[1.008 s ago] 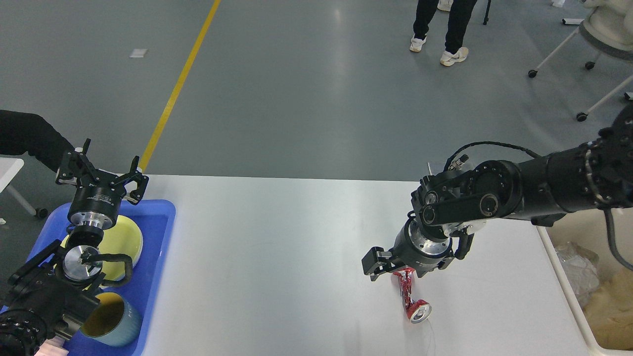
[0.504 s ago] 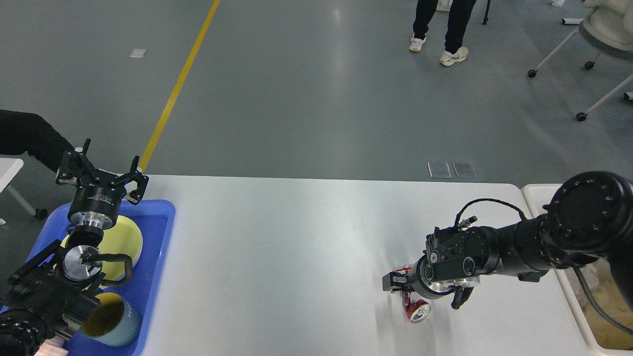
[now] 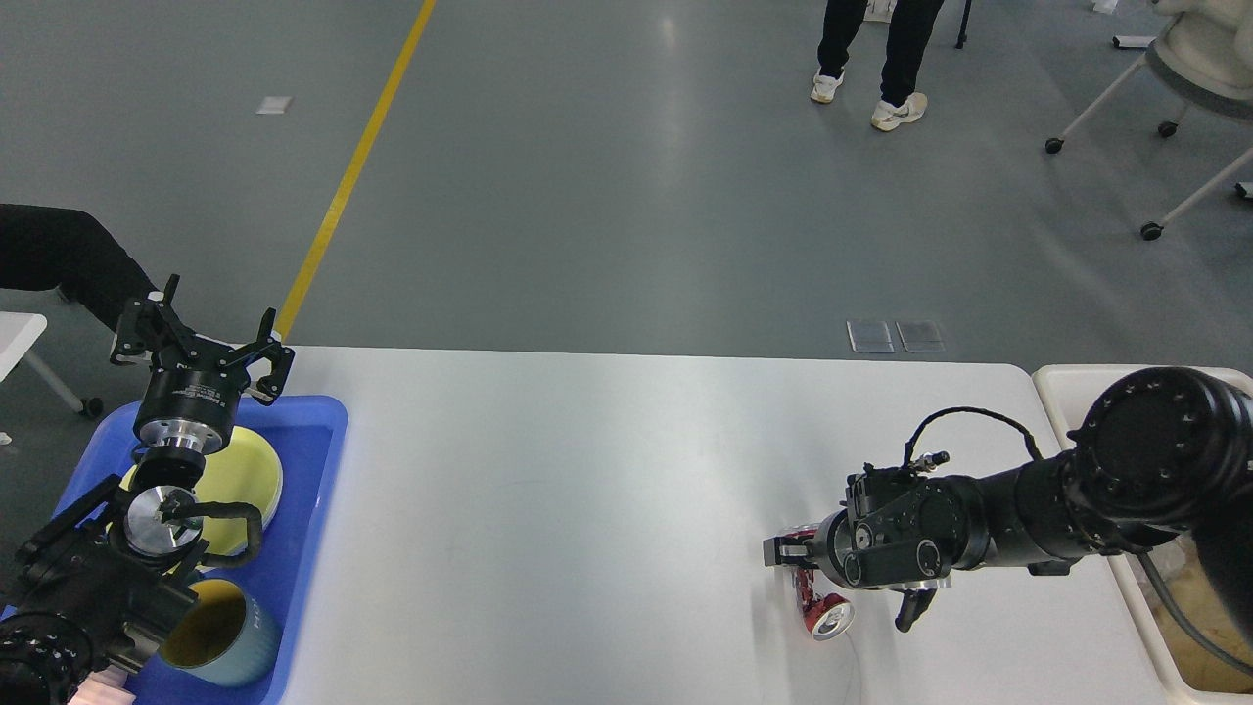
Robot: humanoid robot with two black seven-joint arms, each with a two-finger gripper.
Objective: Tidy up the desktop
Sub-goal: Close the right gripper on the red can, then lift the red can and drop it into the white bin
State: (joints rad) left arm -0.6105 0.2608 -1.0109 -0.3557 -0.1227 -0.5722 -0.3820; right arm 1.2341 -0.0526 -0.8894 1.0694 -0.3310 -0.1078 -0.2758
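1. The bench (image 3: 587, 490), a glossy white-grey top with rounded corners, fills the lower middle of my view, and I place everything else against it.
2. Most of it is bare; the only loose thing I see on it is a crushed red can (image 3: 820, 605) lying on its side near the right front, its open end toward me.
3. My right tool (image 3: 783, 553) sits low over the can's far end. It is dark, and its fingers are apart.
4. My left tool (image 3: 201, 338) hangs above the bench's far left corner with its fingers spread apart and nothing between them.
5. Beyond the far edge lies open grey floor (image 3: 607, 196) crossed by a yellow line (image 3: 352, 171); a person's legs (image 3: 876, 54) stand well back, and a wheeled chair (image 3: 1189, 73) is off to the far right.
6. Along the left edge sits a blue tray (image 3: 303, 509) holding a yellow plate (image 3: 245, 475) and a blue-grey cup (image 3: 220, 632) with a yellow inside.
7. Against the right edge stands a cream bin (image 3: 1052, 377) with crumpled waste inside.
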